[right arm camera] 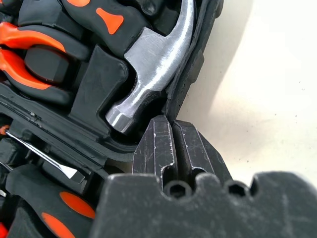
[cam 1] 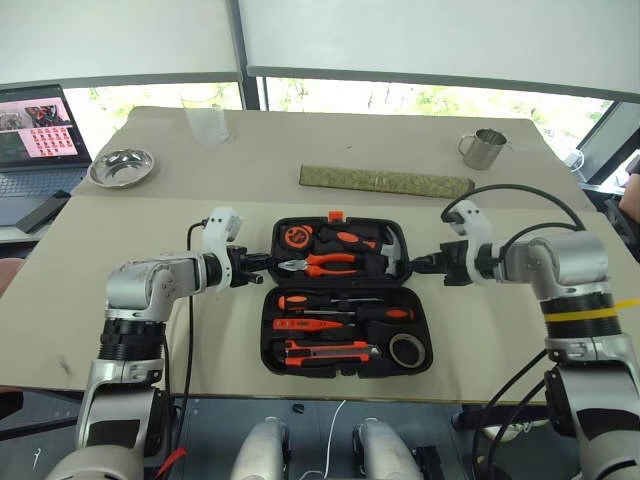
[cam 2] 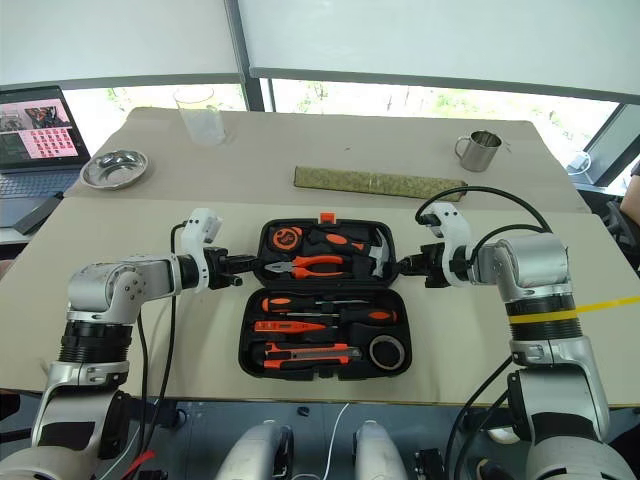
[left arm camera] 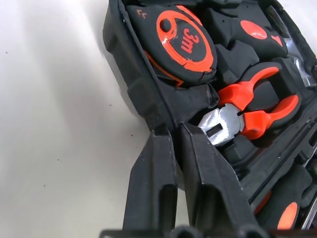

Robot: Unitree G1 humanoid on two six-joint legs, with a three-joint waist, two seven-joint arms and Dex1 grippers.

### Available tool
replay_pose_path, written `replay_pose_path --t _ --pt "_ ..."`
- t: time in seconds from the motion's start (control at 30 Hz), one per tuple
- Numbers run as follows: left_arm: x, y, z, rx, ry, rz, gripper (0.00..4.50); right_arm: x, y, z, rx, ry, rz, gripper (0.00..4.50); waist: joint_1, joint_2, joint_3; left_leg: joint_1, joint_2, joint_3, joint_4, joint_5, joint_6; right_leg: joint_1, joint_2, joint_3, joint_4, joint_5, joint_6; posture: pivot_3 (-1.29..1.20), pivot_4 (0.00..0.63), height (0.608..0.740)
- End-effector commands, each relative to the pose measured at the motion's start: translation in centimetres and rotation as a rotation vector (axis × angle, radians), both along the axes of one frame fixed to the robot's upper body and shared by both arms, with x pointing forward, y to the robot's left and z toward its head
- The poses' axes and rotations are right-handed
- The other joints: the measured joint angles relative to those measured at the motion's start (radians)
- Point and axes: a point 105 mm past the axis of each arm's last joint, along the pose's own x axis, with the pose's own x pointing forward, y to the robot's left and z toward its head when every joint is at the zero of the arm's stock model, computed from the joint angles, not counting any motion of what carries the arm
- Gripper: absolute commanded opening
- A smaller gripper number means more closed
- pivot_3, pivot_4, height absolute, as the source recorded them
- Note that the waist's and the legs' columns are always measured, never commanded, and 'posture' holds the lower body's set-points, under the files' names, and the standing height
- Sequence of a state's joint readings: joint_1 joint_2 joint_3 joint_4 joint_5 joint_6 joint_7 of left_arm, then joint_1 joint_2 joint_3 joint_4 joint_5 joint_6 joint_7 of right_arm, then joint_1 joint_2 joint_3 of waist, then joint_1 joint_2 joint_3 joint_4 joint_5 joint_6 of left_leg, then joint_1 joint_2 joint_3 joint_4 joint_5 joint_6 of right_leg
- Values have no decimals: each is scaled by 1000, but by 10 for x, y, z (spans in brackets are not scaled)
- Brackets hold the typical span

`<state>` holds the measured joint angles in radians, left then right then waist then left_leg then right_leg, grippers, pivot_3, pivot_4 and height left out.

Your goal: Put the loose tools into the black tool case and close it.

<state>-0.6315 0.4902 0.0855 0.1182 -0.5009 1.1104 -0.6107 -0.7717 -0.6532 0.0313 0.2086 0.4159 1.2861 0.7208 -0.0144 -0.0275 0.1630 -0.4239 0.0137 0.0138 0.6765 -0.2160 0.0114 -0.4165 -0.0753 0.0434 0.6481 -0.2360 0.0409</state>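
Observation:
The black tool case [cam 1: 272, 330] lies open on the table in front of me. Its near half holds two black-and-orange screwdrivers [cam 1: 340, 301], an orange tester screwdriver [cam 1: 300, 324], a utility knife [cam 1: 325, 350] and a dark tape roll [cam 1: 405, 349]. A tape measure [left arm camera: 185, 42], pliers [left arm camera: 247, 106] and a hammer [right arm camera: 153, 69] sit in the far half. My left gripper [cam 1: 266, 262] is closed on that far half's left rim. My right gripper [cam 1: 415, 264] is shut, its fingertips [right arm camera: 161, 131] against the right rim beside the hammer head.
Beyond the case lies a long olive-green flat bar [cam 1: 385, 181]. Farther back stand a metal mug [cam 1: 483, 148] at the right, a glass [cam 2: 200, 112] and a metal bowl [cam 1: 121, 167] at the left. A laptop [cam 1: 35, 130] sits off the table's left edge.

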Motion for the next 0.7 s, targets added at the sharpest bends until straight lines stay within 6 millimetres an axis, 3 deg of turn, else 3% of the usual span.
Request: replay_pose_path --t 0.03,0.37,0.53,0.7 --pt "5 7 0 37 -30 42 18 1 3 3 -5 2 12 0 0 0 0 0 0 0 0 0 0 0 0 0 0 0 0 0 150 740" --pt "7 3 3 27 -65 23 18 16 10 -9 -76 16 -28 0 -5 0 0 2 0 0 0 0 0 2 1 0 0 1 -1 0 150 740" --pt "8 2 3 27 -85 16 18 22 7 -22 -172 59 -50 0 -17 -3 -2 14 2 2 -1 0 0 14 2 -1 -2 0 -1 0 150 740" --pt "12 4 9 -5 -156 36 18 22 19 -13 -116 -30 28 0 -20 -7 -5 16 2 0 -1 0 0 16 2 -1 -2 0 -1 0 150 740"
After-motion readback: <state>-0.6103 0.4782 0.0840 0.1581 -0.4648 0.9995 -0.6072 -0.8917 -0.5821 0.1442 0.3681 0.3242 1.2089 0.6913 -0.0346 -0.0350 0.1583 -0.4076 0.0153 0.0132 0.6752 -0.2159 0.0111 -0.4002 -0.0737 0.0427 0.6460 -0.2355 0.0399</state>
